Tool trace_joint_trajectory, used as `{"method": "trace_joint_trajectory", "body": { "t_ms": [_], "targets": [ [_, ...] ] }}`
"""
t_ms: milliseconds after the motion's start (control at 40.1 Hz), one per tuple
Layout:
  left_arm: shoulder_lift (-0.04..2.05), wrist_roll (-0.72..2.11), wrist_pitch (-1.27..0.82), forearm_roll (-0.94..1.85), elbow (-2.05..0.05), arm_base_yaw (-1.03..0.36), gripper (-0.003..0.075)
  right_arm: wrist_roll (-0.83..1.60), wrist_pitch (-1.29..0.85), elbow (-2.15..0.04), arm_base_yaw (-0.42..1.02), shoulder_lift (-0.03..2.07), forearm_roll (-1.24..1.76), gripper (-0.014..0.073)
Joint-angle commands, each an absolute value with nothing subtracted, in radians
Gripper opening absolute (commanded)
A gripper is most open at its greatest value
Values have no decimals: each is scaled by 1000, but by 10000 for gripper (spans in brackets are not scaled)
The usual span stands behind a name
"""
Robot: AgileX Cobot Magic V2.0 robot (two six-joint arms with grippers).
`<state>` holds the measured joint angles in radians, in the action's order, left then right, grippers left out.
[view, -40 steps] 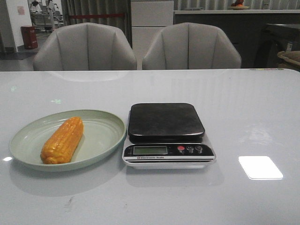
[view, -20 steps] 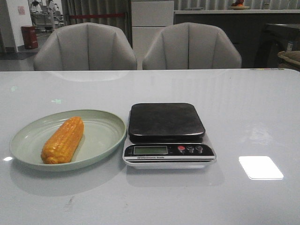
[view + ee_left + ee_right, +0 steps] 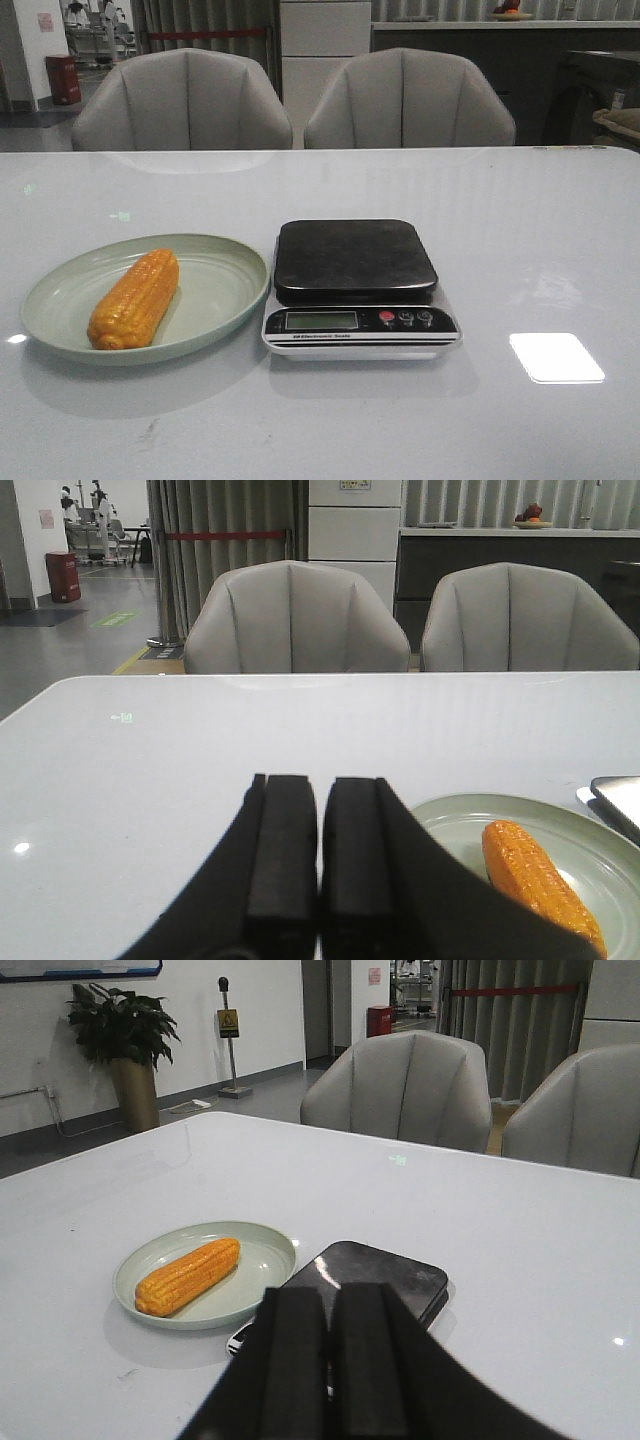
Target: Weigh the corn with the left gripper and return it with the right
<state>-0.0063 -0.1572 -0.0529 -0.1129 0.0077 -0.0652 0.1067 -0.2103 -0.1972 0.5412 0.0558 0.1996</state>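
Observation:
An orange-yellow corn (image 3: 134, 299) (image 3: 539, 880) (image 3: 188, 1276) lies lengthwise in a pale green plate (image 3: 215, 300) (image 3: 452, 825) (image 3: 262, 1260) on the table's left. Right beside the plate stands a kitchen scale (image 3: 355, 260) (image 3: 385, 1270) with a bare black platform. Neither arm appears in the front view. In the left wrist view my left gripper (image 3: 318, 785) is shut and empty, held back from the plate with the corn off to its side. My right gripper (image 3: 328, 1295) is shut and empty too, hovering short of the scale.
Two grey chairs (image 3: 185, 100) (image 3: 408, 98) stand behind the white table's far edge. A bright light reflection (image 3: 555, 356) lies on the tabletop right of the scale. A potted plant (image 3: 125, 1035) stands far off in the room.

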Motion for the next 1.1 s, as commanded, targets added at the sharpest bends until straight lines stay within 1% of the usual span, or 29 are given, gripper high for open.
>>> {"method": "trace_joint_trajectory", "body": {
  "t_ms": [0,125,249,548,648,722,822,947,1046,1071],
  "targets": [
    [-26,-160,20,-104,7,-70,114,114,-126,-222,534,64,204,178],
    [-26,-160,20,-104,7,-70,114,114,-128,-214,527,64,183,178],
    [-26,-160,20,-104,7,-70,114,110,-122,-195,464,64,115,178],
    [-26,-160,20,-104,7,-70,114,110,-103,-105,167,40,76,178],
    [-26,-160,20,-104,7,-70,114,110,-102,-78,93,-29,75,178],
    [-26,-160,22,-104,7,-70,114,108,-91,-61,48,-27,72,178],
    [-26,-160,22,-104,7,-70,114,107,-88,-44,9,-29,70,178],
    [-25,-160,22,-104,7,-70,114,99,-51,-15,6,-29,64,178],
    [-25,-160,22,-104,7,-70,114,28,39,34,8,-30,38,178],
    [-25,-160,22,-104,7,-70,114,0,22,31,8,-30,18,178]
  ]
}}
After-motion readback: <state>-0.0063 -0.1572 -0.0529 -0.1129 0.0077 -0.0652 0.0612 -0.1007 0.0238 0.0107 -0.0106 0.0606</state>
